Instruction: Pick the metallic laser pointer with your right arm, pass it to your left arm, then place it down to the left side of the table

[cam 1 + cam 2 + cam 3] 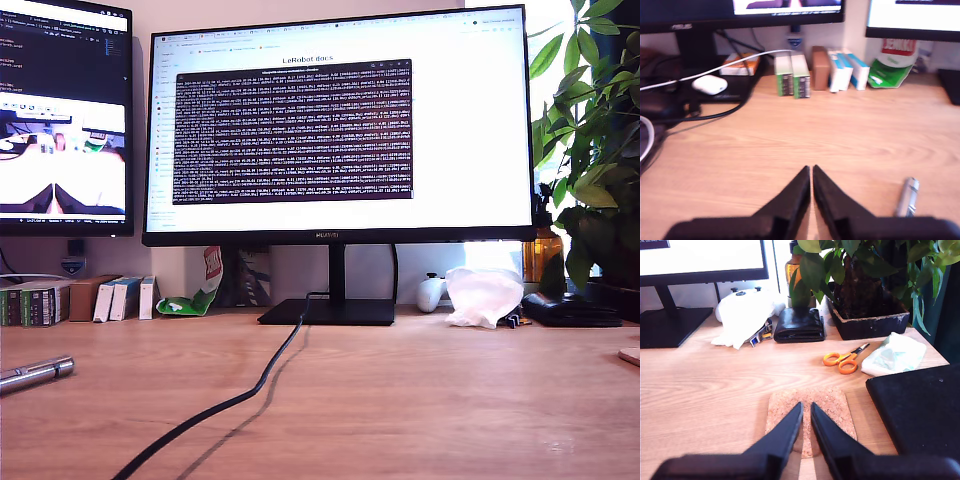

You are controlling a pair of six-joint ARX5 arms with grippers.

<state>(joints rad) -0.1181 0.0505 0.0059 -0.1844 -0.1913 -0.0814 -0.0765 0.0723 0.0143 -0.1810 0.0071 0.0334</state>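
The metallic laser pointer [36,373] already lies on the table [420,400] at the exterior view's left, beside my first gripper [812,172], whose jaws are nearly closed on nothing, as are those of my second gripper [806,409] over a cork mat [837,407], so a careless sweep could roll the round pointer away.

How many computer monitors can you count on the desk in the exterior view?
2: the large monitor stands at the middle of the exterior view, and a second monitor is cut off at that view's left edge. More may sit outside the picture.

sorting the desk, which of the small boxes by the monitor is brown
The brown box, standing between the two green-striped boxes and the white-and-blue boxes.
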